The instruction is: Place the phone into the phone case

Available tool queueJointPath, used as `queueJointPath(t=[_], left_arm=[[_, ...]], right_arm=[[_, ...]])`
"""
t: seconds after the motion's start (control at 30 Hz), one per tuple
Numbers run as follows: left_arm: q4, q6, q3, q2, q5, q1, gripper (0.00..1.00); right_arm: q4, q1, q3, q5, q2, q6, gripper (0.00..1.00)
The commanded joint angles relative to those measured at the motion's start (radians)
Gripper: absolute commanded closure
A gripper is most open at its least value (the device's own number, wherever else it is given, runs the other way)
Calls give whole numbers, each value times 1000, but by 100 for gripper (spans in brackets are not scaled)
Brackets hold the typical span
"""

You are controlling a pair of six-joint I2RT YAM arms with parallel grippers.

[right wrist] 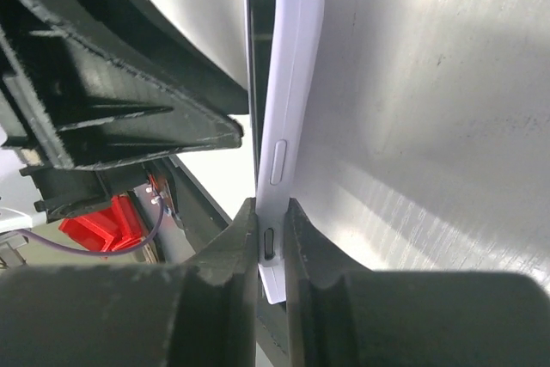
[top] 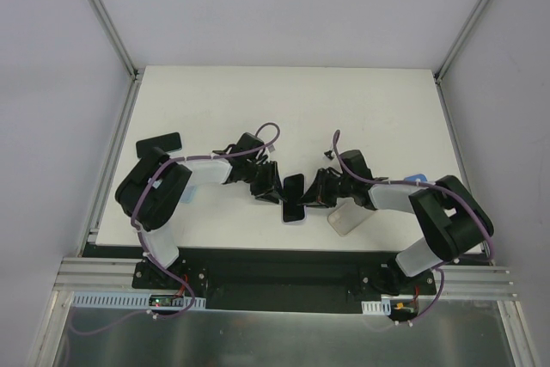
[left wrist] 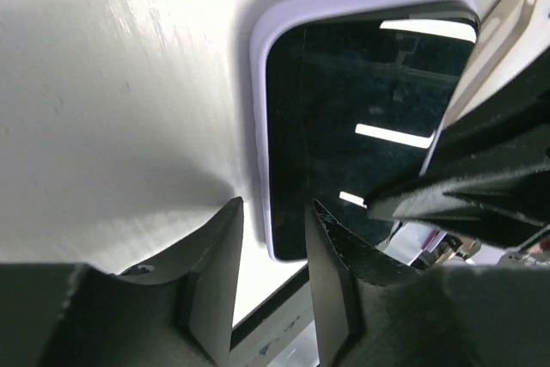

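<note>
The phone (top: 294, 199), dark screen up, sits inside a lavender phone case (left wrist: 258, 66) near the table's front centre. In the left wrist view the screen (left wrist: 361, 118) fills the case. My right gripper (top: 318, 193) is shut on the case's side edge (right wrist: 288, 83), pinching it by the port cut-out (right wrist: 271, 229). My left gripper (top: 271, 190) is open; its fingertips (left wrist: 271, 238) straddle the case's near corner, and I cannot tell if they touch it.
A second clear case (top: 348, 219) lies just right of the phone, by the front edge. A black phone-like slab (top: 160, 143) lies at the far left. A blue object (top: 418, 180) shows behind my right arm.
</note>
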Motion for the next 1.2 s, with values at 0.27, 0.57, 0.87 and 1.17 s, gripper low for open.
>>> queueJointPath(t=[0.27, 0.57, 0.87, 1.17], left_arm=[[-25, 118, -102, -363, 137, 96, 41], [320, 4, -223, -501, 376, 100, 31], [651, -154, -286, -490, 421, 74, 33], [865, -281, -300, -418, 456, 59, 69]], right_arm=[[-41, -4, 44, -12, -284, -44, 99], [-18, -3, 49, -45, -528, -51, 98], [65, 31, 34, -105, -558, 14, 96], [105, 72, 38, -91, -558, 38, 91]])
